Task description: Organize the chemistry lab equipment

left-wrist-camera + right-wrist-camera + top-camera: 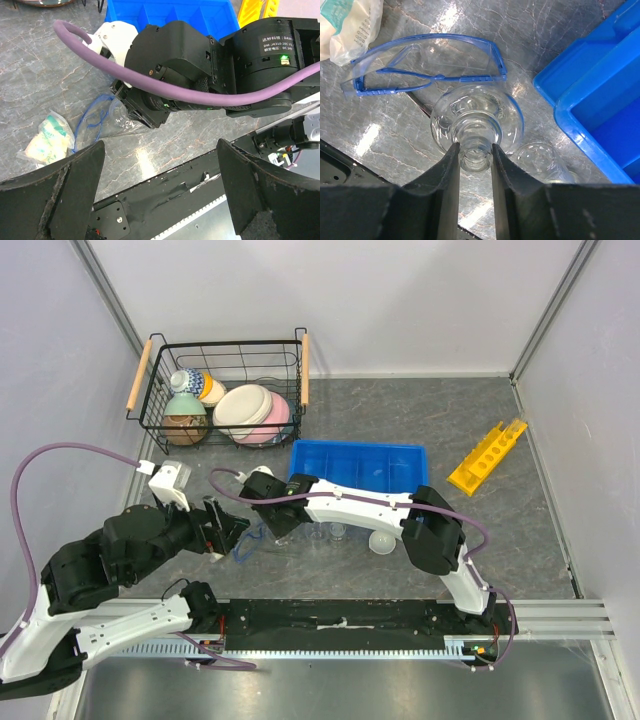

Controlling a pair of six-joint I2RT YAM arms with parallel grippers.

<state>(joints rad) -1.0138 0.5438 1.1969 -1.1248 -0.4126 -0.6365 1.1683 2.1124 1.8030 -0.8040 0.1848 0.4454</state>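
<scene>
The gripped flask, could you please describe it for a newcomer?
Find the blue tray; blue safety glasses lie by its near left corner. Beside them is the flask: clear, round, wider than the small glass vessel alongside, neck in the right gripper.

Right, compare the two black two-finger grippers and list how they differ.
The left gripper stands wide open, nothing between its fingers; the right gripper is shut on the neck of a clear round glass flask. The left gripper faces the right arm's black wrist; the right gripper faces the grey table, with blue-framed safety glasses just beyond the flask. Both have black fingers.
</scene>
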